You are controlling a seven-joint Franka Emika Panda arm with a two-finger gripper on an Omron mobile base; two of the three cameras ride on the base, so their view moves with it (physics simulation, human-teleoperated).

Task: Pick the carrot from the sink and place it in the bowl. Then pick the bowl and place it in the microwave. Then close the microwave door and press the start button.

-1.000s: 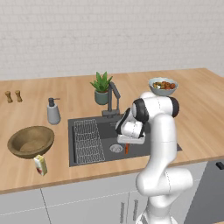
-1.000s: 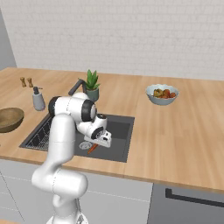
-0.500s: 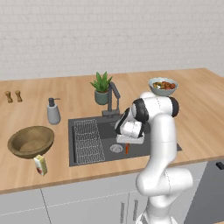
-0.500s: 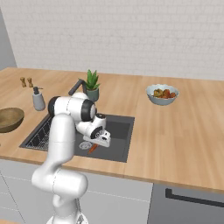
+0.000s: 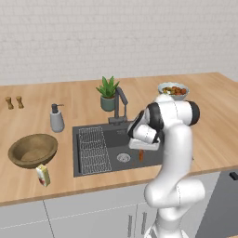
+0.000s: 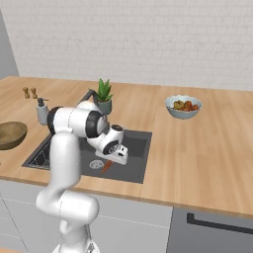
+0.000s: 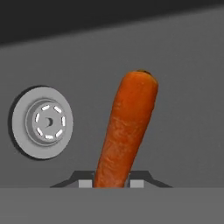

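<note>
A: Count what sits on the desk [image 5: 88, 97] for me.

B: One brown wooden bowl [image 5: 32, 149] at nine o'clock from the sink [image 5: 111, 139]. One grey-blue bowl of food [image 5: 173, 90] at about two o'clock from it. One potted plant [image 5: 108, 93] just behind the faucet [image 5: 120, 104]. One soap dispenser [image 5: 56, 118] near the sink's back left corner. Two small wooden shakers [image 5: 14, 102] side by side near the far left edge. One small carton [image 5: 43, 175] just in front of the wooden bowl.

A: And inside the sink?

B: One wire rack [image 5: 93, 148] over its left half, one round steel drain [image 7: 43, 122], and one carrot [image 7: 127, 131].

A: Where is the carrot exactly?

B: Over the basin floor, to the right of the drain. In the hand view it rises from between the two finger tips [image 7: 139, 178] and leans toward one o'clock. From the left base view it shows as a small orange piece below the claw [image 5: 141, 153].

A: So the claw is clamped on it?

B: Yes, the tips press against the carrot's lower end on both sides.

A: How does the arm stand?

B: It rises from the base, bends over the sink's front edge at the elbow, and the forearm slants down into the basin. The hand points down at the sink floor, right of the drain.
</note>
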